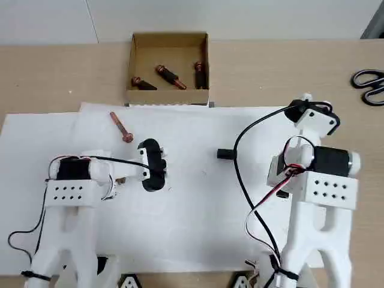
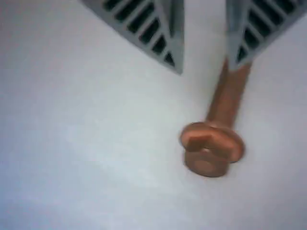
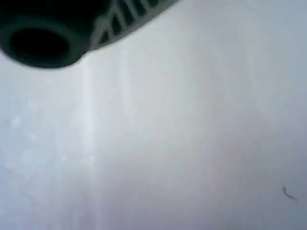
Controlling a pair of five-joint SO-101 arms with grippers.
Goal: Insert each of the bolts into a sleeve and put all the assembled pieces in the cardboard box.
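Left gripper (image 2: pixel 205 64) hangs close over the white paper sheet (image 2: pixel 72 143). Its fingers stand a narrow gap apart with nothing between them. Copper bolt (image 2: pixel 213 143) lies flat on the sheet, shank end under one finger. Black sleeve (image 3: pixel 41 45) sits against the right gripper (image 3: pixel 91 40); whether it is gripped cannot be told. Overhead: loose bolt (image 1: pixel 121 127) near the sheet's far edge, left side; lone sleeve (image 1: pixel 225 154) mid-sheet; three assembled pieces (image 1: pixel 171 77) inside the cardboard box (image 1: pixel 170 96) at the table's (image 1: pixel 270 66) far edge.

Three assembled pieces (image 1: pixel 171 77), two bolts (image 1: pixel 122 127), two sleeves (image 1: pixel 225 154) (one box (image 1: pixel 170 96)).
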